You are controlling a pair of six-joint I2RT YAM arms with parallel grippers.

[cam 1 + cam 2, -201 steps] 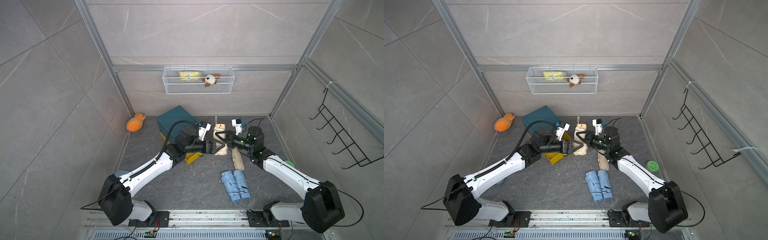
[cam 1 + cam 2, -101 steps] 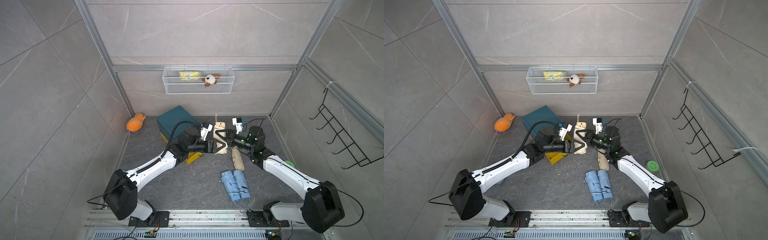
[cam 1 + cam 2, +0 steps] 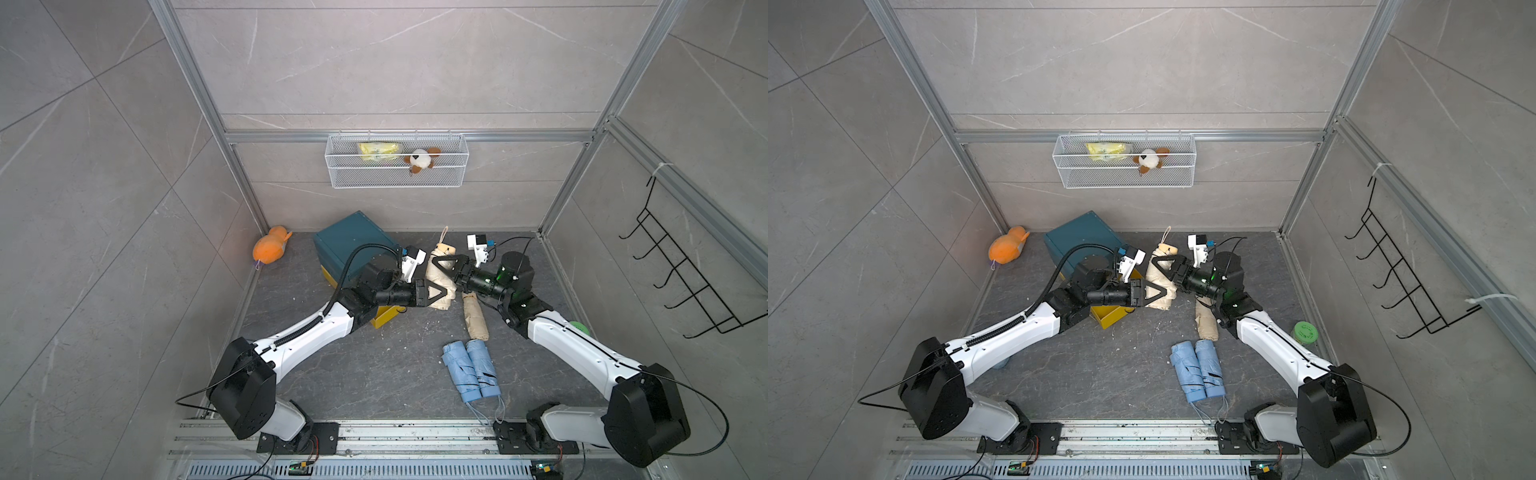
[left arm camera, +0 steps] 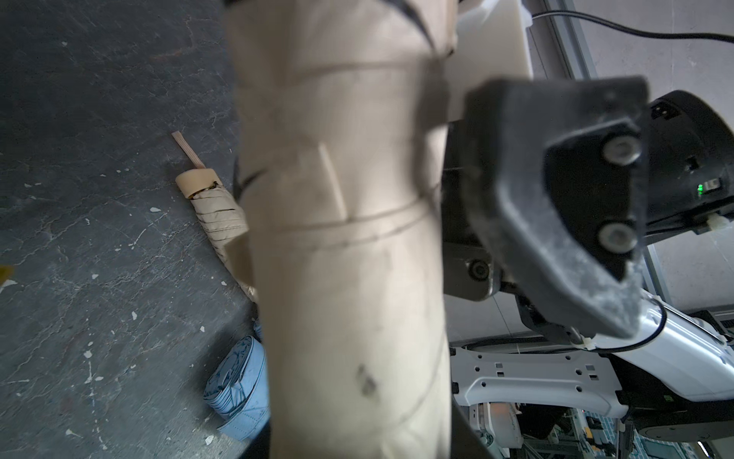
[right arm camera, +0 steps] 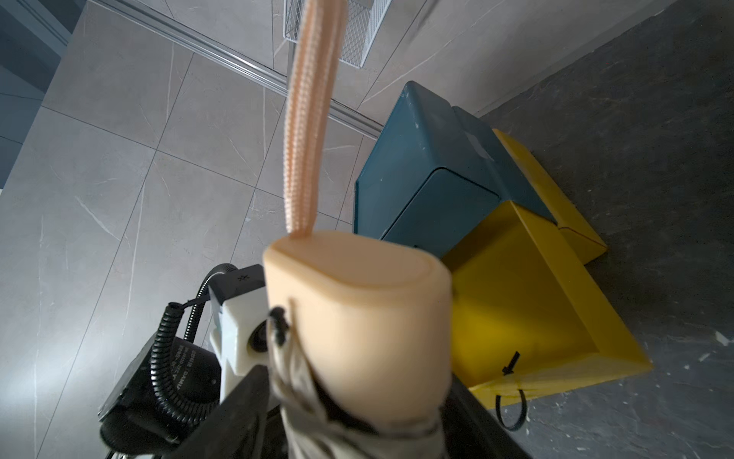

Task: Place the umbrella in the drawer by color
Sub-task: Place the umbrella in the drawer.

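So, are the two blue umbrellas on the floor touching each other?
Touching. In both top views one blue umbrella lies side by side, flush against the other blue umbrella, with no floor showing between them.

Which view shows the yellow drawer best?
Right wrist view: the yellow drawer is open, its inside visible. In both top views the left arm covers most of it. Left wrist view: at most a sliver.
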